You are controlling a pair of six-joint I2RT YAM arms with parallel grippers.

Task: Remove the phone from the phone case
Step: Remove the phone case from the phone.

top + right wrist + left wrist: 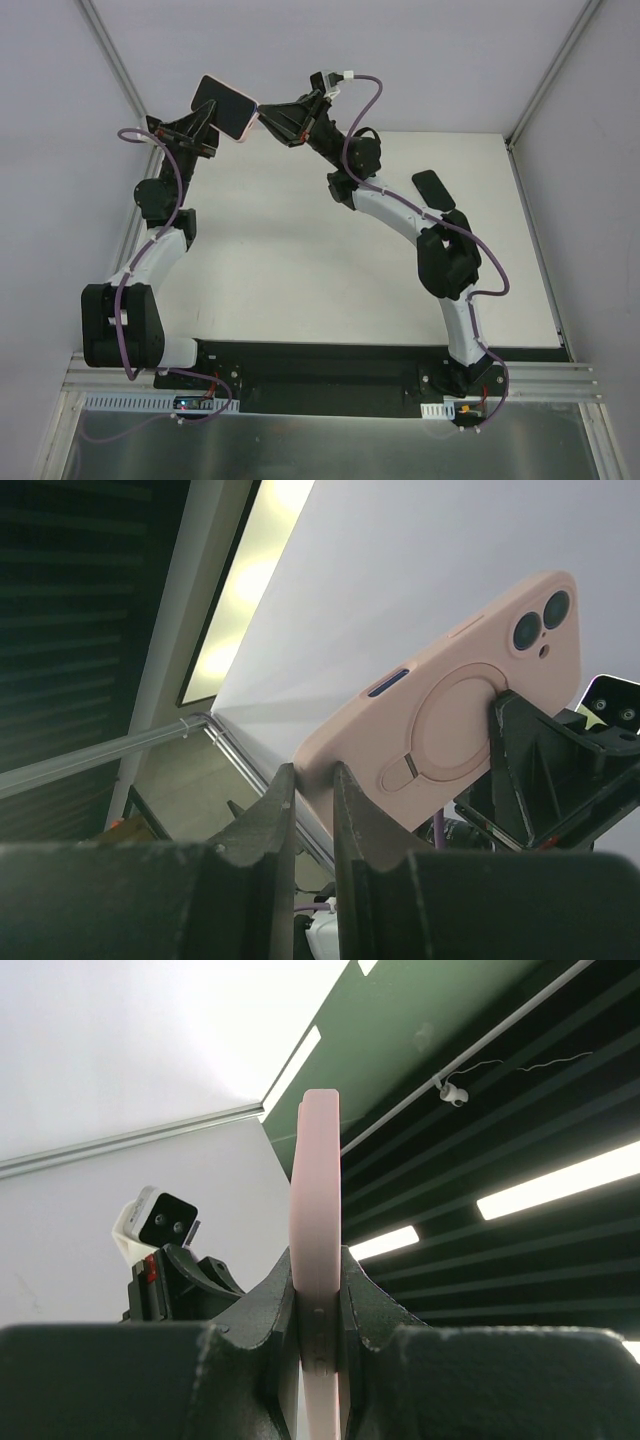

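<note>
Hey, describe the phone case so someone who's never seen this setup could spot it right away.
Look above the far left corner of the white table, where both arms meet. Held in the air between the left gripper and right gripper is the phone case. It is the only salmon-pink thing, edging a black phone.

place: lab | white panel walls | aluminium rail | ceiling strip light
</note>
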